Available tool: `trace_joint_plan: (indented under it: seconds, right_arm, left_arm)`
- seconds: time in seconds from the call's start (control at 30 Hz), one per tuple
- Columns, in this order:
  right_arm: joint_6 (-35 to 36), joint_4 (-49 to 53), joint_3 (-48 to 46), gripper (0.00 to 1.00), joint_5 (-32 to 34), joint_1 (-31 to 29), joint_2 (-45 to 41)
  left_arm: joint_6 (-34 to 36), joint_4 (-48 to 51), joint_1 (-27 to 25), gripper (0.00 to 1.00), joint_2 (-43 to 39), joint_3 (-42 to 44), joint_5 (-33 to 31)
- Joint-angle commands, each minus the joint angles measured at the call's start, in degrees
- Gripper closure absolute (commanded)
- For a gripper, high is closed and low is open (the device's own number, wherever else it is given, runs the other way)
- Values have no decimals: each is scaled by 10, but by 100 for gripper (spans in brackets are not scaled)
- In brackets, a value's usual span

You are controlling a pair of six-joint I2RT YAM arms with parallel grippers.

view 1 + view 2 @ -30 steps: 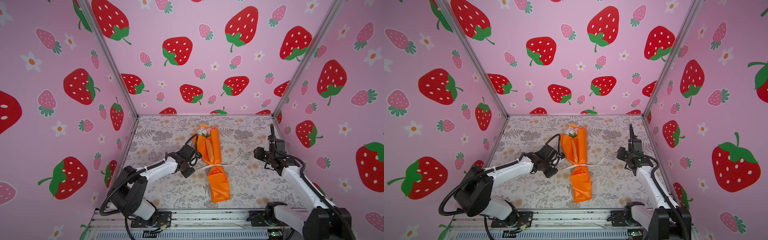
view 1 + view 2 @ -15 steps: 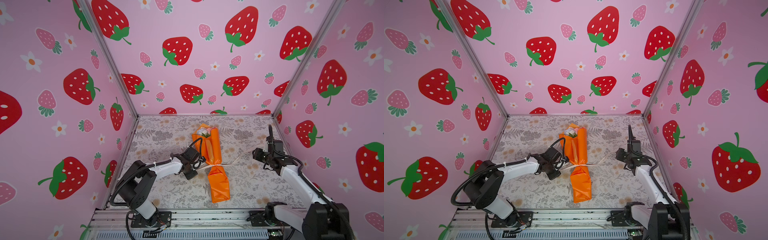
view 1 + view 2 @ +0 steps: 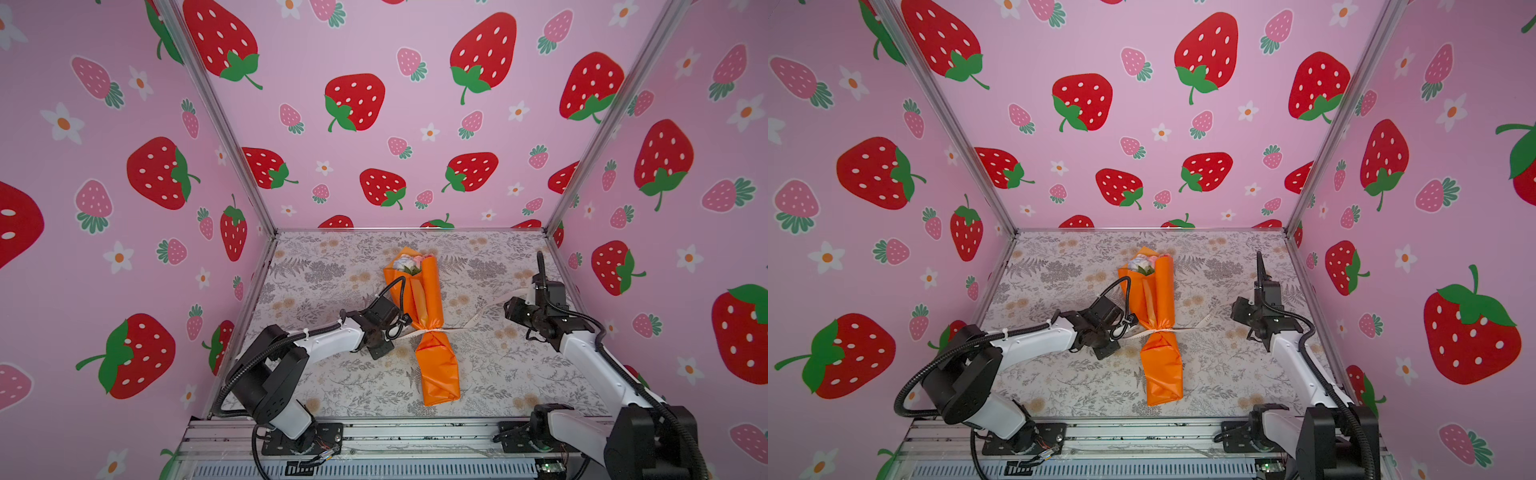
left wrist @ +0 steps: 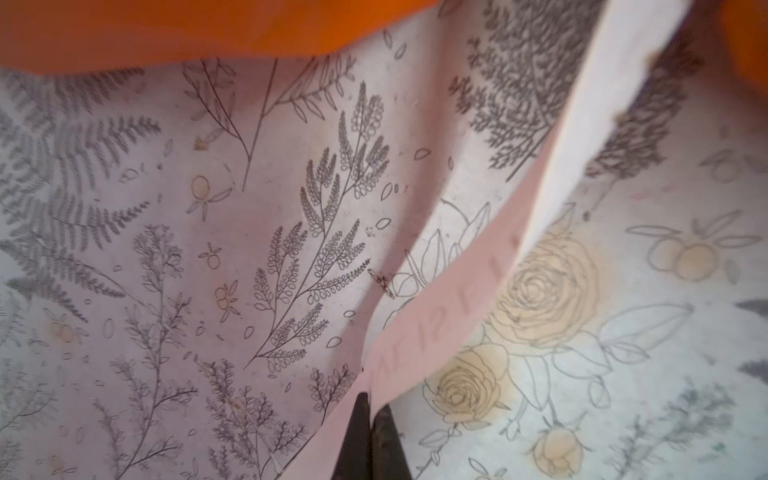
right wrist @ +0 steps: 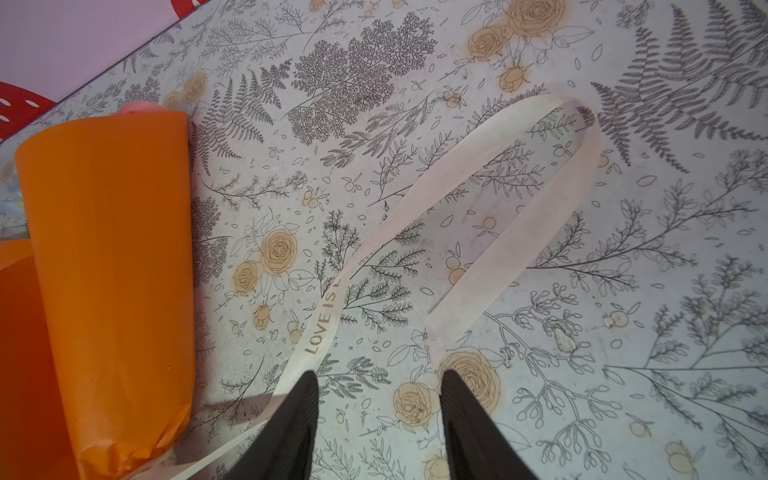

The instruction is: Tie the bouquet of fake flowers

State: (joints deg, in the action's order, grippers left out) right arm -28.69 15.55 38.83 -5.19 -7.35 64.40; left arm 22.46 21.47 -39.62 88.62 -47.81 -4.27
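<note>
The bouquet of fake flowers (image 3: 430, 316) (image 3: 1158, 324) lies mid-table in orange wrapping paper (image 5: 112, 257) (image 4: 208, 29), blooms (image 3: 409, 264) toward the back wall. A cream ribbon (image 3: 434, 330) (image 5: 478, 278) pinches its waist and trails off to both sides. My left gripper (image 4: 371, 409) (image 3: 401, 332) (image 3: 1128, 332) sits just left of the waist, shut on the ribbon's left tail (image 4: 449, 316). My right gripper (image 5: 378, 382) (image 3: 508, 307) (image 3: 1235, 309) stands open over the table at the right, nothing between its fingers. The ribbon's right tail loops on the table in front of it.
The table (image 3: 332, 282) has a grey floral print. Pink strawberry walls (image 3: 415, 124) close in the left, back and right sides, with metal posts (image 3: 232, 137) in the corners. A metal rail (image 3: 415, 436) with both arm bases runs along the front edge.
My left gripper has shut on the ribbon's left tail. The right gripper has barely moved and stays open.
</note>
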Motion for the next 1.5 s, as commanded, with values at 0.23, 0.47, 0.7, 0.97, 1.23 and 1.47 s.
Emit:
trace_joint_plan:
  seconds: [0.23, 0.47, 0.7, 0.97, 1.23, 1.47]
  right_arm:
    - [12, -98, -42, 49, -150, -3, -59]
    - [99, -171, -82, 51, -141, -104, -142]
    - [237, -286, -141, 51, -116, -313, -169]
    - [299, -425, -148, 49, -87, -445, -58]
    - [323, -523, -143, 49, -28, -471, 50]
    - [343, -523, -128, 52, -16, -472, 96]
  left_arm:
    - [-70, 39, -4, 100, -74, -52, 117]
    - [-148, 34, -5, 100, -99, -73, 195]
    - [-241, -16, -5, 100, -137, -63, 217]
    - [-285, 14, -6, 100, -111, -93, 260]
    - [-299, 17, -6, 100, -97, -105, 281]
    - [-282, 43, -6, 100, -105, -106, 278]
